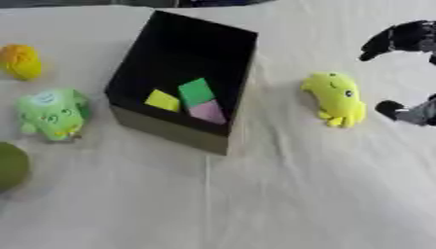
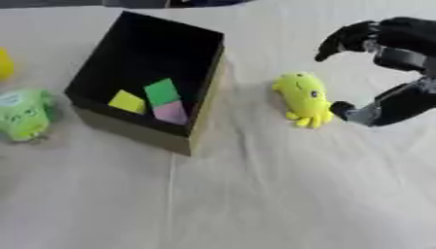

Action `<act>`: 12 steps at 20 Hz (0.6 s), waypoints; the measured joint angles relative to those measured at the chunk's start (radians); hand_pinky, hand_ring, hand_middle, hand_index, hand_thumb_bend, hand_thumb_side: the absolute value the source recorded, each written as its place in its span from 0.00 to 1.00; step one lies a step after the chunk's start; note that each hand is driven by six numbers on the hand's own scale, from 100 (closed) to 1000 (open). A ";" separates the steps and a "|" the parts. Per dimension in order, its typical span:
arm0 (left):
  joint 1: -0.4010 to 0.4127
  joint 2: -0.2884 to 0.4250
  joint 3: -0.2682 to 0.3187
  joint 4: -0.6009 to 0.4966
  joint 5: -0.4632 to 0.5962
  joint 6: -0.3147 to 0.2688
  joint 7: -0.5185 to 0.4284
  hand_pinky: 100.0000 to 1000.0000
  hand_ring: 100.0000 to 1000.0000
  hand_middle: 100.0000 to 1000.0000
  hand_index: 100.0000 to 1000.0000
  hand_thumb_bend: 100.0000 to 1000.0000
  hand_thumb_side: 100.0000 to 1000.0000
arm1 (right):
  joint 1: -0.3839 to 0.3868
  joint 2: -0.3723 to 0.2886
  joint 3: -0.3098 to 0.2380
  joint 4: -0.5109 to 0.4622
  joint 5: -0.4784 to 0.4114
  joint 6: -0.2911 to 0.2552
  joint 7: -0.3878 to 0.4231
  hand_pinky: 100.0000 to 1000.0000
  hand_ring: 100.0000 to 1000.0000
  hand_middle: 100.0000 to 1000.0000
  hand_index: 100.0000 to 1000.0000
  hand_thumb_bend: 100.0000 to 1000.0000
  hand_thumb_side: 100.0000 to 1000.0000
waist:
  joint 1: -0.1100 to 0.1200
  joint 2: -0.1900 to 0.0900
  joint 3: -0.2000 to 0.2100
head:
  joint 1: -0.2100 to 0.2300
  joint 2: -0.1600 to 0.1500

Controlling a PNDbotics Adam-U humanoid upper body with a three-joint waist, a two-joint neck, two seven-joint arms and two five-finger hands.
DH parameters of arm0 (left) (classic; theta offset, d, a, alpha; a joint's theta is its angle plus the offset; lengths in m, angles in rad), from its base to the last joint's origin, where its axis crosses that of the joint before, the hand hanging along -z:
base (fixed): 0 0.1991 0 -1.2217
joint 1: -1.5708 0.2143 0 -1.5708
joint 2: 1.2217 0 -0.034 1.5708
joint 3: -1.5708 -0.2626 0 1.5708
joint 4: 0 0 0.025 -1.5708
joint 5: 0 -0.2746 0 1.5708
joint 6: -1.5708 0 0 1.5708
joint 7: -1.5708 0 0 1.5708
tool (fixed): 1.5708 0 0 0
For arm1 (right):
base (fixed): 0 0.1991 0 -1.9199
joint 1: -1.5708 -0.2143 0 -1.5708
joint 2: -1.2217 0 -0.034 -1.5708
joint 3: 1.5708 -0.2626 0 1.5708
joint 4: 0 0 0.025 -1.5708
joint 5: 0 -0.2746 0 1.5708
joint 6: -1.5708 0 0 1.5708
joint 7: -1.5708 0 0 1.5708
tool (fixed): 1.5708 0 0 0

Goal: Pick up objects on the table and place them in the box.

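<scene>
A black open box [image 1: 179, 48] stands at the table's middle; inside lie a yellow, a green and a pink flat piece [image 1: 196, 92]. To its right lies a yellow plush octopus [image 2: 304, 97]. My right hand [image 2: 400, 44] hovers just right of the plush, open, with fingers spread above it and the thumb [image 2: 357, 112] near its lower end, not touching. Left of the box sit a green plush toy [image 1: 51, 113], an orange-yellow round toy [image 1: 20, 61] and a dark green round object [image 1: 12, 166]. My left hand shows in neither view.
A white cloth [image 1: 255, 204] covers the table, with wide bare room in front of the box. The box wall [image 1: 170, 131] stands between the left toys and the yellow plush.
</scene>
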 measured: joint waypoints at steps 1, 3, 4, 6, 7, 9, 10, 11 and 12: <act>0.000 0.000 0.000 0.000 0.000 0.000 0.000 0.83 0.82 0.82 0.90 0.33 0.63 | -0.006 0.001 0.004 0.001 -0.007 0.010 0.003 0.87 0.91 0.85 0.86 0.26 0.15 | 0.000 0.000 0.000 | -0.002 0.000; 0.000 0.000 0.000 0.000 0.001 0.000 0.000 0.82 0.82 0.82 0.90 0.33 0.63 | -0.020 0.008 0.013 0.010 -0.013 0.026 0.008 0.87 0.91 0.85 0.86 0.25 0.17 | 0.000 0.000 0.000 | -0.007 0.001; 0.000 0.000 0.000 0.000 0.002 -0.001 0.001 0.82 0.82 0.82 0.90 0.33 0.63 | -0.028 0.012 0.019 0.018 -0.014 0.032 0.011 0.87 0.91 0.85 0.86 0.25 0.17 | 0.000 0.000 0.000 | -0.009 0.002; 0.000 0.000 -0.001 0.000 0.004 -0.001 0.002 0.82 0.82 0.82 0.90 0.33 0.63 | -0.048 0.023 0.032 0.038 -0.013 0.043 0.017 0.87 0.91 0.85 0.86 0.26 0.17 | 0.000 0.000 0.000 | -0.015 0.005; 0.000 0.000 -0.003 0.000 0.005 -0.001 0.002 0.82 0.82 0.82 0.90 0.33 0.63 | -0.061 0.030 0.039 0.051 -0.011 0.046 0.020 0.87 0.90 0.85 0.86 0.24 0.16 | 0.000 0.000 0.000 | -0.018 0.005; 0.000 0.000 -0.006 0.000 0.005 -0.001 0.002 0.82 0.82 0.82 0.90 0.33 0.63 | -0.088 0.047 0.054 0.083 0.000 0.051 0.025 0.86 0.90 0.85 0.86 0.25 0.18 | 0.000 0.000 0.002 | -0.024 0.006; 0.000 0.000 -0.006 0.000 0.006 -0.001 0.002 0.82 0.82 0.81 0.90 0.33 0.63 | -0.101 0.056 0.062 0.101 0.006 0.052 0.027 0.86 0.90 0.85 0.86 0.25 0.19 | 0.000 0.000 0.004 | -0.027 0.007; 0.000 0.000 -0.006 0.000 0.007 -0.002 0.002 0.82 0.82 0.81 0.90 0.33 0.63 | -0.113 0.066 0.070 0.122 0.013 0.053 0.030 0.86 0.90 0.85 0.86 0.25 0.19 | 0.000 0.000 0.004 | -0.029 0.007; -0.001 -0.001 -0.006 0.000 0.007 -0.002 0.002 0.82 0.82 0.81 0.90 0.33 0.63 | -0.125 0.076 0.078 0.143 0.019 0.052 0.032 0.86 0.90 0.85 0.86 0.25 0.19 | 0.000 0.000 0.005 | -0.030 0.007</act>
